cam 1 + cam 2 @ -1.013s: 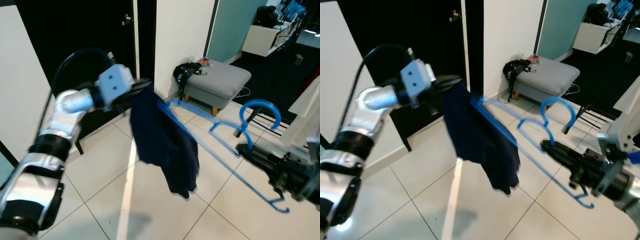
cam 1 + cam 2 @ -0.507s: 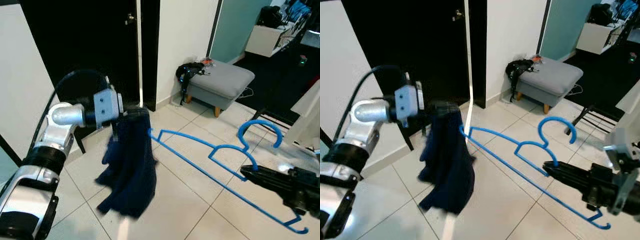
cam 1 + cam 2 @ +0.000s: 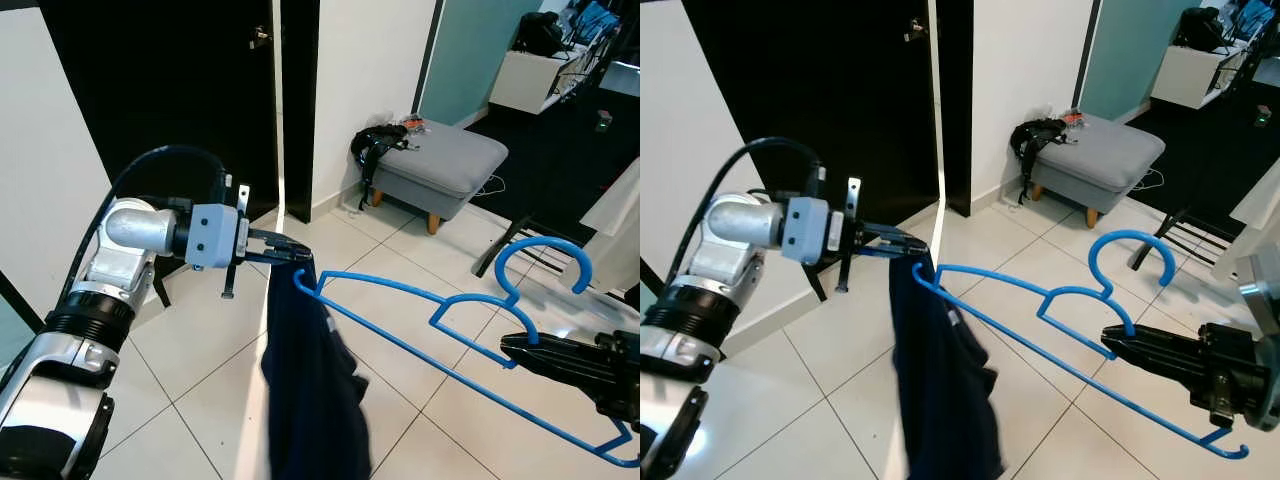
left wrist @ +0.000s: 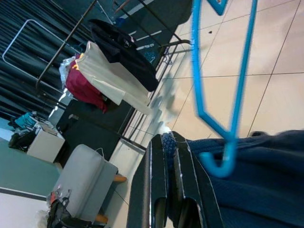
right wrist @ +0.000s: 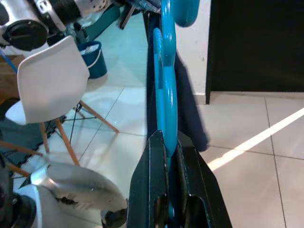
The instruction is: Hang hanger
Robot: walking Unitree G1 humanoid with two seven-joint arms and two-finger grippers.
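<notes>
Right now my left gripper [image 3: 290, 252] pinches the top of a navy garment [image 3: 310, 390] at one end of the blue hanger [image 3: 1040, 320]. My right gripper [image 3: 1118, 346] clamps the hanger's neck below the hook. I judge I'm dressing it; next comes threading that arm into the cloth. The garment's lower part is cut off.

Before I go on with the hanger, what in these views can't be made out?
- Navy garment: its lower end is cut off by the bottom edge of both eye views.
- Right gripper: the body behind it is cut off by the frame's edge.
- Clothes rack: left wrist view, its rail ends are lost against dark curtains.
</notes>
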